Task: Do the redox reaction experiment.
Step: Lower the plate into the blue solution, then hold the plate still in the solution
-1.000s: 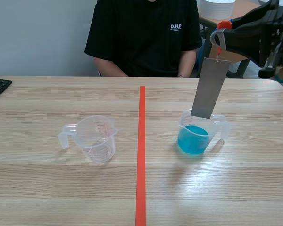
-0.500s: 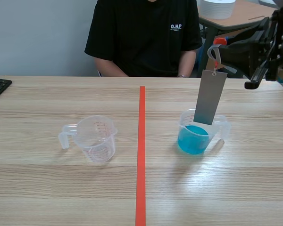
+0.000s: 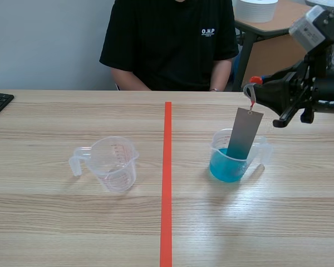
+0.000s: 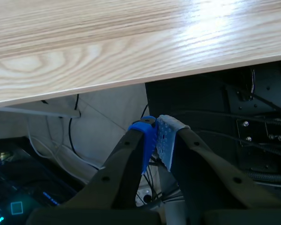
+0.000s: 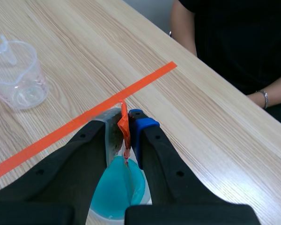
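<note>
The left gripper (image 4: 157, 140) sits low by the near edge of the worktop (image 4: 107, 42). Its two pads are pressed together with nothing between them. On the worktop, a clear empty cup (image 3: 114, 164) stands left of the red tape line (image 3: 166, 183). Right of the line stands a cup of blue water (image 3: 221, 167). A grey metal strip (image 3: 243, 133) hangs tilted, with its low end down in the blue water. The right gripper (image 3: 257, 88) is closed tight on the orange tag (image 5: 124, 126) at the strip's top. A person (image 3: 167, 44) in a black shirt sits at the far side.
</note>
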Motion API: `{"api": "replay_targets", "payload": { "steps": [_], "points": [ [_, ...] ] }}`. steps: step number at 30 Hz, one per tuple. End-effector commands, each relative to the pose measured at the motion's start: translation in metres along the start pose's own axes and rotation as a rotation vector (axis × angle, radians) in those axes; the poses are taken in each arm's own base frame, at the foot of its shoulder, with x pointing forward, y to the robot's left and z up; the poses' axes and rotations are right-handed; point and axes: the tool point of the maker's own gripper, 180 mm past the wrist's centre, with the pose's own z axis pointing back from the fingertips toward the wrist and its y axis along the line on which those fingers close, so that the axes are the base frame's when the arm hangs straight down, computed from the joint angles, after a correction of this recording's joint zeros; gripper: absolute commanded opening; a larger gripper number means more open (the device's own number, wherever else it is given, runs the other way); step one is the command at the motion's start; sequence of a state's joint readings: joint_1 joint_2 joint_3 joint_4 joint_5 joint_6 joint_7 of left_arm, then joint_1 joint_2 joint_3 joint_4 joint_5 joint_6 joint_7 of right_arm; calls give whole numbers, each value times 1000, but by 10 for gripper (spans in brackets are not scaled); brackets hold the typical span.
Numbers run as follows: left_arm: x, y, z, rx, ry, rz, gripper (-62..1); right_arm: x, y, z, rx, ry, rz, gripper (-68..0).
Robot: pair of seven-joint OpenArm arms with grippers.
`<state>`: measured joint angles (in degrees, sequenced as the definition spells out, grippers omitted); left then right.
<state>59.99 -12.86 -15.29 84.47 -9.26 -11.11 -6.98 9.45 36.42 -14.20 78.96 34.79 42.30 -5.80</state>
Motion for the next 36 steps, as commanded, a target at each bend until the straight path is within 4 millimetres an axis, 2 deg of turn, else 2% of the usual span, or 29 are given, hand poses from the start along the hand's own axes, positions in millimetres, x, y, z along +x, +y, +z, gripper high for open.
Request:
{"api": "replay_targets", "payload": {
  "steps": [1, 9, 36],
  "points": [
    [7, -2, -1, -8, -22, 1, -575, 11, -7, 2, -14, -41, 10, -660],
    [7, -2, -1, -7, -22, 1, -575, -5, -10, -2, -34, -27, 43, -660],
    [6, -2, -1, -8, -21, 1, -575, -5, -10, -1, -34, -25, 60, -660]
  ]
}}
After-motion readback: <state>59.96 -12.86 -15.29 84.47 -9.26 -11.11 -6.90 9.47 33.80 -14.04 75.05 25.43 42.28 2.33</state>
